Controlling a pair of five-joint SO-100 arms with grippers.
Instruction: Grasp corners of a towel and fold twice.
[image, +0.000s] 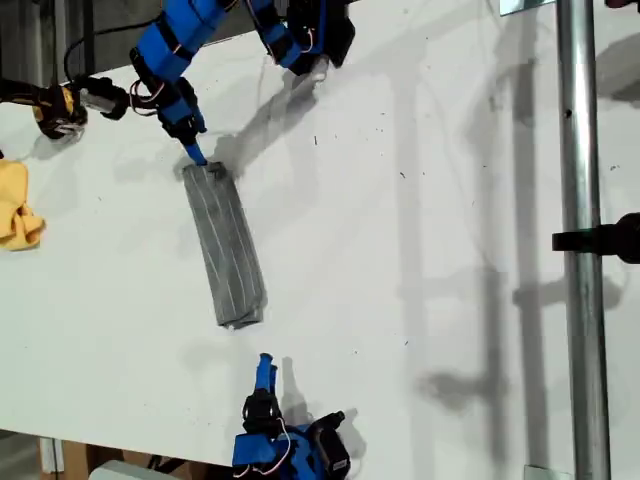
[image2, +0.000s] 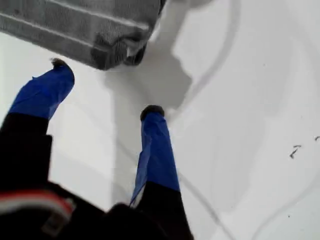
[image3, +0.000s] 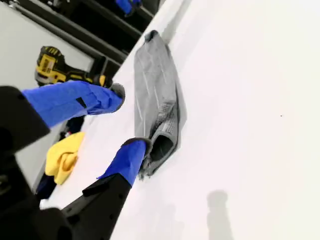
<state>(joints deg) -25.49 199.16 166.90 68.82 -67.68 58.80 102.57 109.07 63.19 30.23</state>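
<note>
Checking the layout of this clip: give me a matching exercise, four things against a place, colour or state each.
Things:
1. towel
2. yellow cloth
3. my first tool
4. drill

Descriptions:
a. open, at one end of the grey strip
b. folded into a long narrow strip
c. crumpled at the exterior view's left edge
d. yellow and black body

Pairs: 1-b, 2-c, 3-a, 4-d

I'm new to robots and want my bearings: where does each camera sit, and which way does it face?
Exterior view: above the table, looking down on the towel and both arms.
First wrist view: on my first gripper, facing one towel end; its open fingers show.
Second wrist view: on my open second gripper, looking along the towel from its other end.
All share the towel.
</note>
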